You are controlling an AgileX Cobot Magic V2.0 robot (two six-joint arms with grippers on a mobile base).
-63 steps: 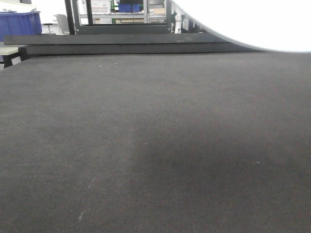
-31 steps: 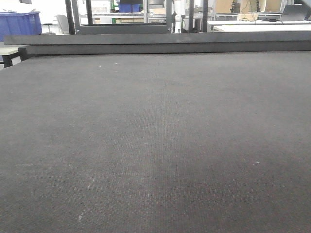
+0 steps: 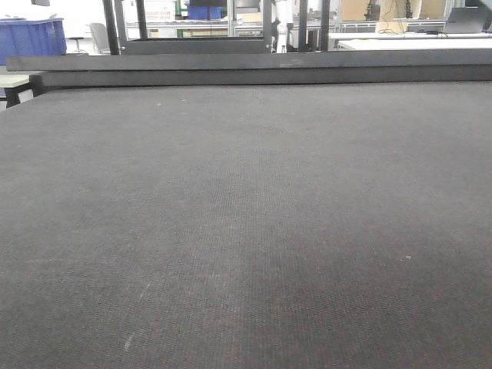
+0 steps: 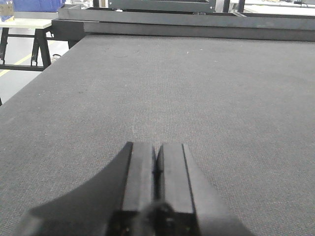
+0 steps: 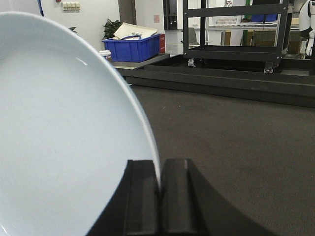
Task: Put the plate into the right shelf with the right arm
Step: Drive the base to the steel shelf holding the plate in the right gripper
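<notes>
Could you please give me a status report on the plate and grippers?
Left gripper shut, empty. Right gripper shut on plate, held on edge. No obstruction visible on table.

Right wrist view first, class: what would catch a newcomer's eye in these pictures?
The big pale plate fills the left of the right wrist view, its rim pinched in the right tool. The left tool is shut, empty, before the wide dark table.

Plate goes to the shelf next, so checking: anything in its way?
Nothing visible. The right gripper holds the plate by its rim, and the table ahead lies bare up to the black rack at its far end.
</notes>
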